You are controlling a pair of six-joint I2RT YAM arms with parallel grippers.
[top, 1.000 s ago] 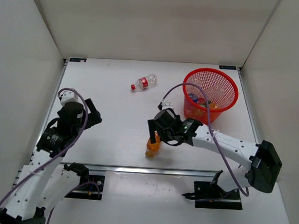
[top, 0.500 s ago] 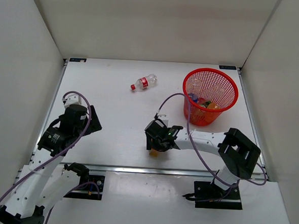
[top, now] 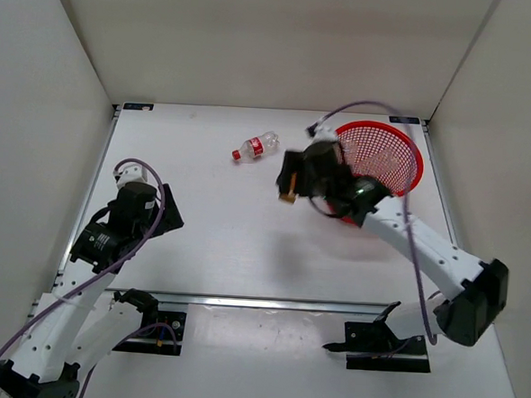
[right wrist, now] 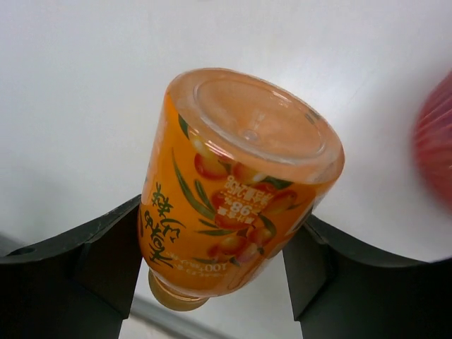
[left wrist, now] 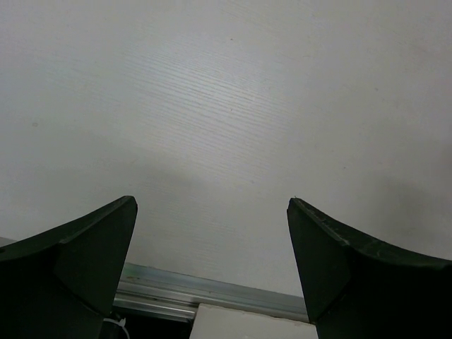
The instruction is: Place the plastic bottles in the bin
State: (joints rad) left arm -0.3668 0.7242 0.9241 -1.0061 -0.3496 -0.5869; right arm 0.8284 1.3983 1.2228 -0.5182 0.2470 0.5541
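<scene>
Swung up from the near middle of the table [top: 200, 240] within the last second, carrying an orange bottle [top: 288, 186] in the right tool [top: 291, 175] to just left of the red bin [top: 421, 153]. Clamped across the bottle's labelled body from both sides, as seen in the right wrist view, with the clear base turned toward the camera and the cap end tucked back toward the wrist. Held high, by the look of the shadow on the table, most likely to clear the bin's thick rim before any release. Not yet over the opening: hanging just beside the bin's left wall, above bare table. Judged to need a further carry rightward to above the mesh mouth, then a letting-go. Some risk of a bounce off the rim if released too soon.

Parked meanwhile at the near left, with the left tool [top: 163, 215] spread wide and showing only table surface between its jaws in the left wrist view. Probably kept back to leave room for the carry.

Lying on its side at the far middle of the table: a clear bottle with red label and cap [top: 256, 146], well apart from both tools and left of the bin, not yet collected. Cannot tell the bin's contents, largely screened by the right arm [top: 407, 239].
</scene>
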